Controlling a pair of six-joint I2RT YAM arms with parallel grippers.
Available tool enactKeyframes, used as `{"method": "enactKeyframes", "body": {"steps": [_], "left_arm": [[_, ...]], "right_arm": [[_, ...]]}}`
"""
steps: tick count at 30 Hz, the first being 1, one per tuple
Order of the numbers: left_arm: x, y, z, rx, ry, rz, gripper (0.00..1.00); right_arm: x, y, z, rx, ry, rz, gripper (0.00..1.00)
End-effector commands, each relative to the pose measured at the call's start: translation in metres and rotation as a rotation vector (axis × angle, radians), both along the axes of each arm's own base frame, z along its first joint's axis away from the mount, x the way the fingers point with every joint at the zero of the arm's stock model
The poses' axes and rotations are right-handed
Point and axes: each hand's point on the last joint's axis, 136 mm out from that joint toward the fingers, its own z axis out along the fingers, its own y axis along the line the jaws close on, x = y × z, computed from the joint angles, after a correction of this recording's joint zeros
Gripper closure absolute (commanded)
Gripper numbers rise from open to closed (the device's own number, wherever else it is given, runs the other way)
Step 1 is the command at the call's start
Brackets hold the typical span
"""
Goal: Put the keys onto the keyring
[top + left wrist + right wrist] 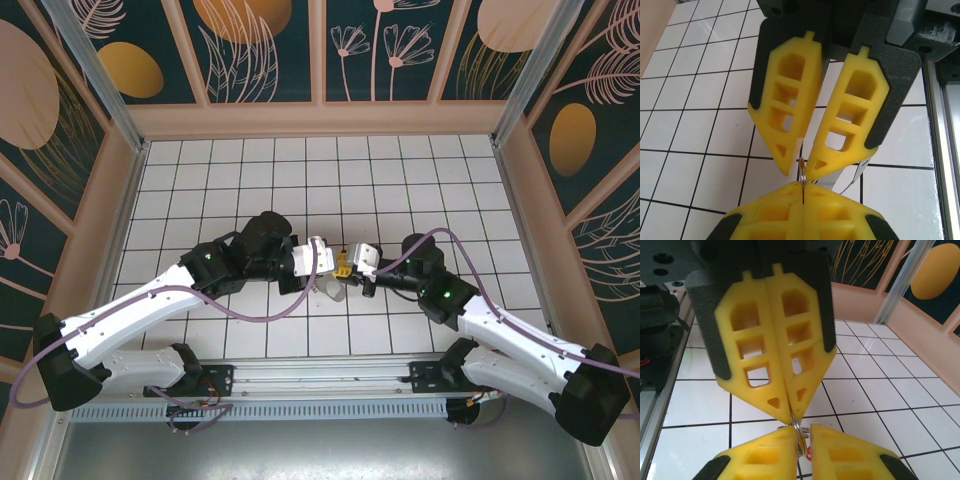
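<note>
My two grippers meet tip to tip above the table's middle. The left gripper [336,267] [803,187] is shut on a thin silver ring of the keyring [802,171] [800,432], which stands edge-on between its fingers. The right gripper [350,265] [807,434] straddles the same ring with its jaws narrowly apart. The ring rests against one of its fingers and a gap shows on the other side. A tiny red bit of the keys [808,454] peeks out below the ring. A pale loop [333,291] hangs under the fingertips.
The white tiled table [420,180] stretches behind and beside the arms, bounded by tan walls [320,120]. A metal rail [320,372] runs along the near edge by the arm bases. Purple cables loop along both arms.
</note>
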Motion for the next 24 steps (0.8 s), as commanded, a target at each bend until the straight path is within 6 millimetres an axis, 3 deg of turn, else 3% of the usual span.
{"method": "enactKeyframes", "body": {"steps": [1, 4, 7, 11, 13, 24], "left_arm": [[-0.002, -0.009, 0.015, -0.040, -0.008, -0.029, 1.00], [0.000, -0.009, 0.016, -0.047, -0.016, -0.018, 1.00], [0.002, -0.007, 0.020, -0.076, -0.027, 0.009, 1.00], [-0.007, -0.002, 0.038, -0.210, -0.048, 0.017, 0.74], [-0.014, 0.004, 0.045, -0.285, -0.063, 0.013, 0.68], [-0.027, 0.006, 0.074, -0.427, -0.094, -0.033, 0.67]], "right_arm": [[-0.004, 0.005, 0.016, 0.025, -0.036, 0.033, 0.93], [-0.004, 0.004, 0.017, 0.032, -0.047, 0.025, 1.00], [-0.005, 0.001, 0.022, 0.050, -0.066, 0.014, 1.00], [-0.010, -0.004, 0.034, 0.117, -0.072, 0.023, 1.00], [-0.014, -0.006, 0.040, 0.160, -0.061, 0.047, 1.00], [-0.034, -0.013, 0.062, 0.329, -0.061, 0.173, 1.00]]}}
